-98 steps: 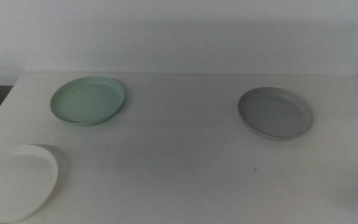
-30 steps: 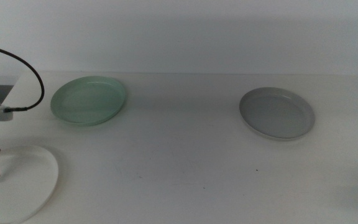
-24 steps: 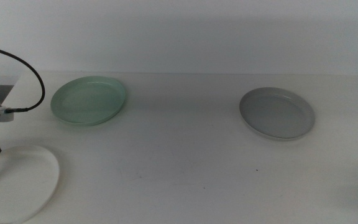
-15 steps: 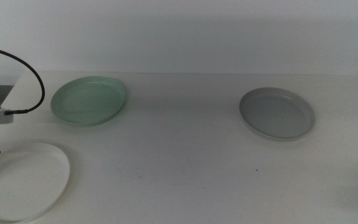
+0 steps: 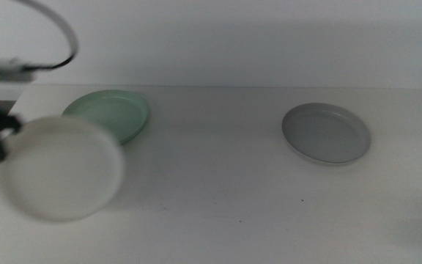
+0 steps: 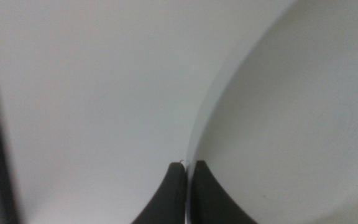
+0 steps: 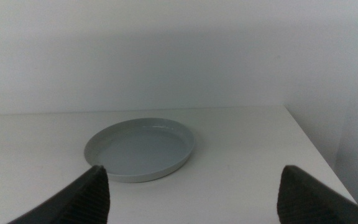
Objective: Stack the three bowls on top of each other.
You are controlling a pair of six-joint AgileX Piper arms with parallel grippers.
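My left gripper (image 5: 0,139) is shut on the rim of the white bowl (image 5: 61,167) and holds it lifted above the table at the left, tilted toward the camera. In the left wrist view the jaws pinch the white bowl's (image 6: 291,124) edge. The mint green bowl (image 5: 112,114) lies on the table just behind the white one, partly hidden by it. The grey bowl (image 5: 327,133) lies on the table at the right; it also shows in the right wrist view (image 7: 140,149). My right gripper (image 7: 191,186) is open, back from the grey bowl, out of the middle view.
The white table (image 5: 211,198) ends at a pale wall (image 5: 233,44) at the back. A dark cable (image 5: 57,29) loops above the left arm. The table's right edge (image 7: 309,155) lies near the grey bowl.
My left gripper has lifted the white bowl off the table's front left corner and carried it up and toward the mint green bowl. The other two bowls have not moved.
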